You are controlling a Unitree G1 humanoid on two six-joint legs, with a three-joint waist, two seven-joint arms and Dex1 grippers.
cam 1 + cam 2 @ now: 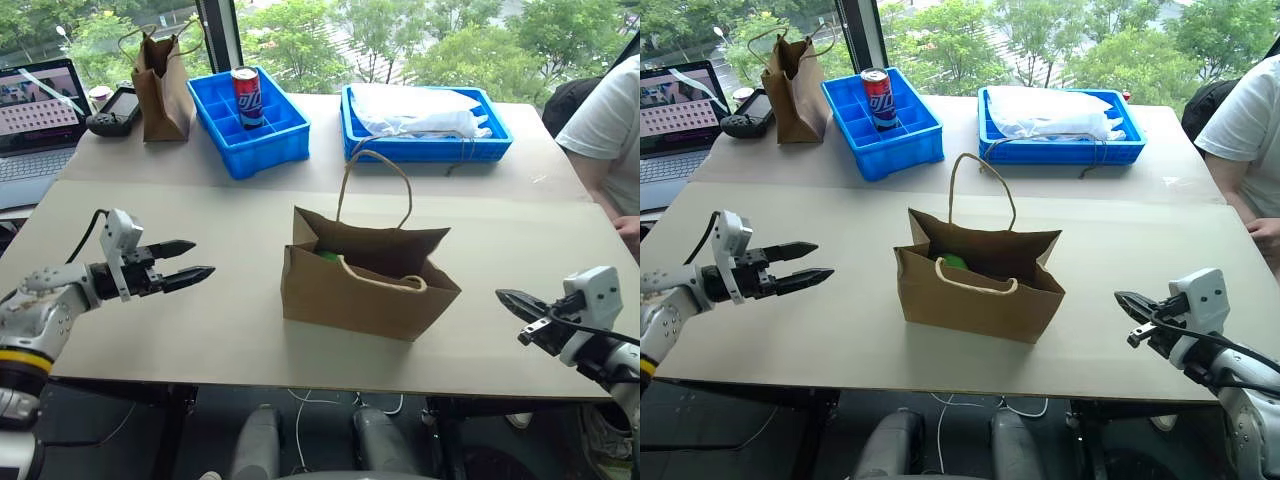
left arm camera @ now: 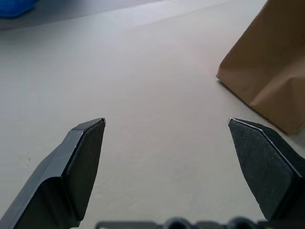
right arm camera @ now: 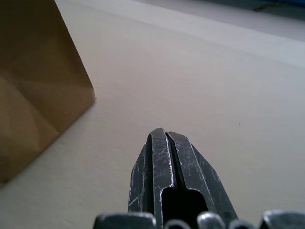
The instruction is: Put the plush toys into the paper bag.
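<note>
Since the wide paper bag (image 1: pixel 365 280) stands upright at the middle of the table (image 1: pixel 200 330) with a light-green plush toy (image 1: pixel 954 262) showing just inside its open mouth, the step in hand looks like clearing both arms away from a finished drop. No red chili can be made out; it may lie deeper in the bag, hidden by the paper wall, and that cannot be told from here.

On the left side, the left gripper (image 1: pixel 190 260) hovers over bare table, well apart from the bag, its two black fingers spread wide with nothing between them. Over the near right corner, the right gripper (image 1: pixel 515 303) has its fingers pressed together and empty, pointing toward the bag's right end.

To do this well, any retreat should run outward and away from the bag (its looped cord handles (image 1: pixel 375 175) stand tall and could snag a finger). Keeping the arms low and wide of the paper walls matters, since a light bag will likely tip or slide at a nudge. A narrower brown bag (image 1: pixel 160 85), a blue tray with a can (image 1: pixel 245 97), and a second blue tray (image 1: pixel 420 140) sit along the far edge, out of the way.
</note>
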